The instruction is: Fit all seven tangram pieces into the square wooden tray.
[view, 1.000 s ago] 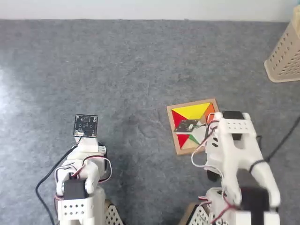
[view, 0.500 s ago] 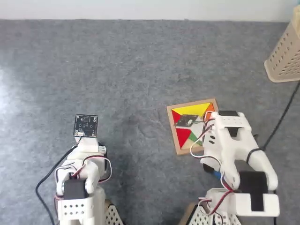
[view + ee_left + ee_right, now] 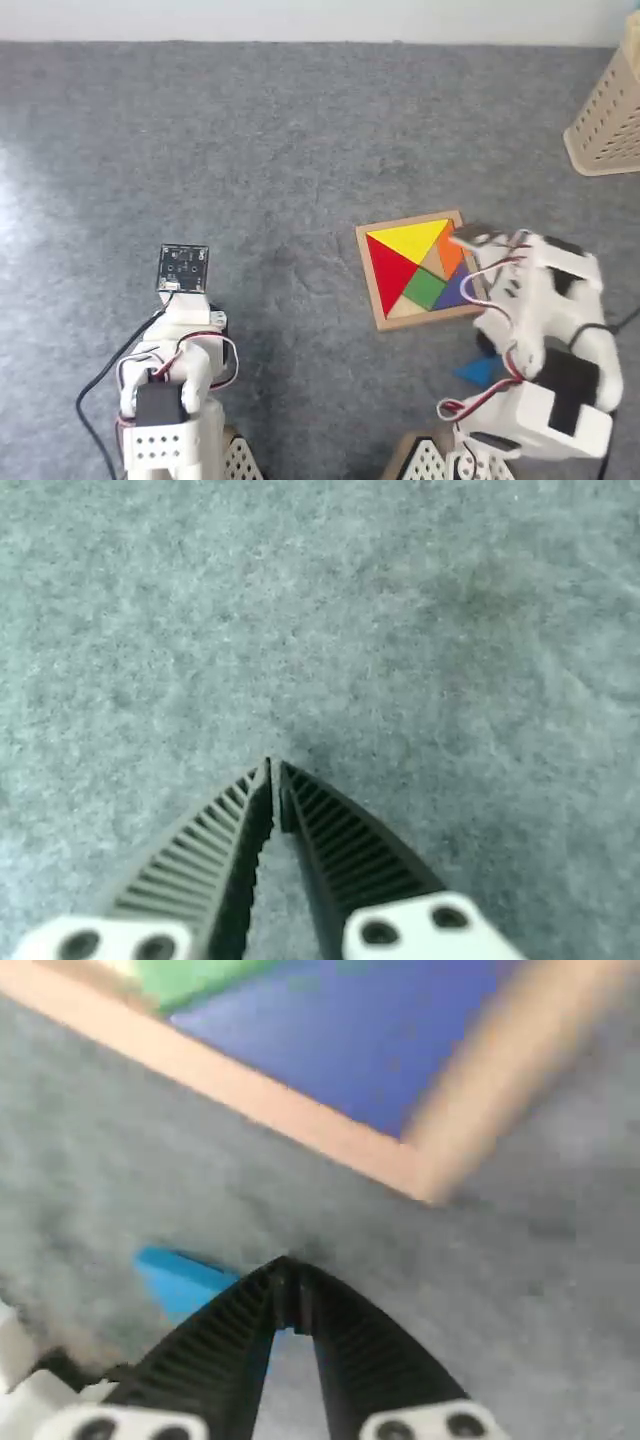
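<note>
Right gripper (image 3: 287, 1270), clenched shut and empty, hangs over grey carpet (image 3: 520, 1260) just off a corner of the square wooden tray (image 3: 250, 1110), tips just beside a loose light-blue tangram piece (image 3: 180, 1278). Left gripper (image 3: 273, 772), likewise clenched, is well apart.

Close view of the left gripper (image 3: 275, 772), its two dark ribbed fingers (image 3: 345, 845) meeting at their tips, apparently closed with nothing between them. Grey felt mat (image 3: 420, 610) lies beneath and beyond the gripper.
</note>
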Tool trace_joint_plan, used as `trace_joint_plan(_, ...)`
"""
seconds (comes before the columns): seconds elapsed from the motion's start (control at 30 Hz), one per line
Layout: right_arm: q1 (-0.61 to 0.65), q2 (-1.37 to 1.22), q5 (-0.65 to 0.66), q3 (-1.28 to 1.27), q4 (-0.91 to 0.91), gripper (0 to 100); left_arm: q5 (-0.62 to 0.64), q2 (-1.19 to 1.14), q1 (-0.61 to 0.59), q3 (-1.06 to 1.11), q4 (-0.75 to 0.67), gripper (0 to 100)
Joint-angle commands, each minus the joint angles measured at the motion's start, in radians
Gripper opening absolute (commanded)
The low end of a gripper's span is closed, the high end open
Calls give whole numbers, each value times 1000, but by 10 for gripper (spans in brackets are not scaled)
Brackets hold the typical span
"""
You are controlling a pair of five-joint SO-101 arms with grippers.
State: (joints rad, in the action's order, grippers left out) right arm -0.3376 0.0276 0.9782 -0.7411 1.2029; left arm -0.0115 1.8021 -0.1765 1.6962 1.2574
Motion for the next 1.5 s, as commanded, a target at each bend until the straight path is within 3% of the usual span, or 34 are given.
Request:
trace_joint_plan(0.0,-30,2,78,69,68,6,6,17,-2,-12,5,12)
trace_joint_plan(0.3,153,159,318,21,354,13,6,17,-2,-12,5,12)
trace_joint_plan(0.53,328,185,333,-140,248,194,6,17,-2,-12,5,12)
trace_joint_plan(0.77,435,77,331,-180,202,146,6,17,-2,-12,5,12)
trace_joint_plan(1.07,274,-41,253,-51,143,7,6,17,-2,-12,5,12)
trace_joint_plan(1.47,-8,-36,253,175,145,6,6,17,-2,-12,5,12)
